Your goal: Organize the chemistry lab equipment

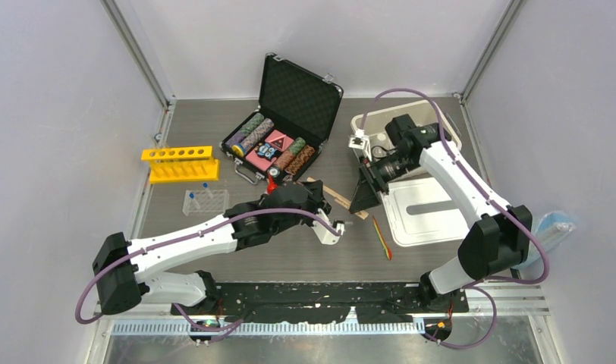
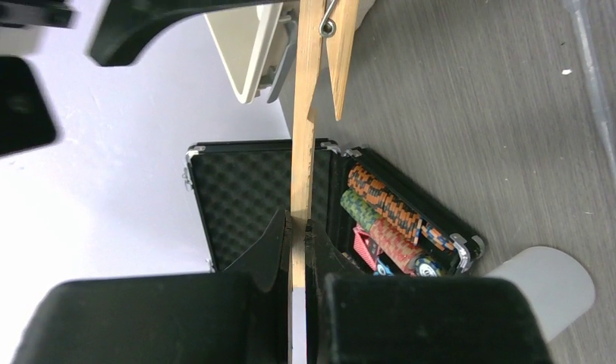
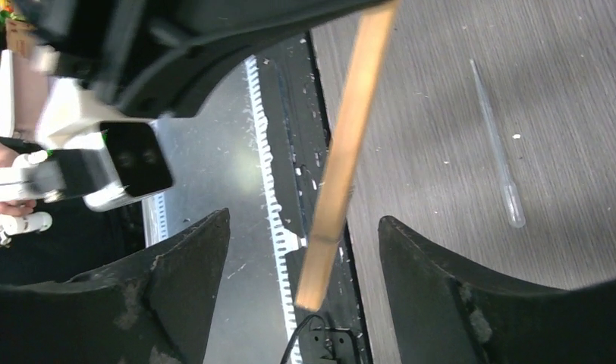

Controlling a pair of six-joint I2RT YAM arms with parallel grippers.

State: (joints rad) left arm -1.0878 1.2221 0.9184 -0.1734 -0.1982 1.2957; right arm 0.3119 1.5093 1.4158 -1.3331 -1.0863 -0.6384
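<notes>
Now passing long wooden clamp [image 2: 303,152] above grey desk [image 2: 479,114]: pinched tight in left gripper [image 2: 299,231] jaws, flanked by spread right gripper [image 3: 303,221] jaws. Centre it, close R, then release L.

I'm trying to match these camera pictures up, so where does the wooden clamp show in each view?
Top external: the wooden clamp lies slanted at mid-table, between the two grippers.
Left wrist: it runs up the middle of the picture, out of the shut left gripper.
Right wrist: it slants down the middle, between the fingers of the open right gripper.
Shared landmark: a clear pipette lies right of the clamp in both wrist views.
</notes>
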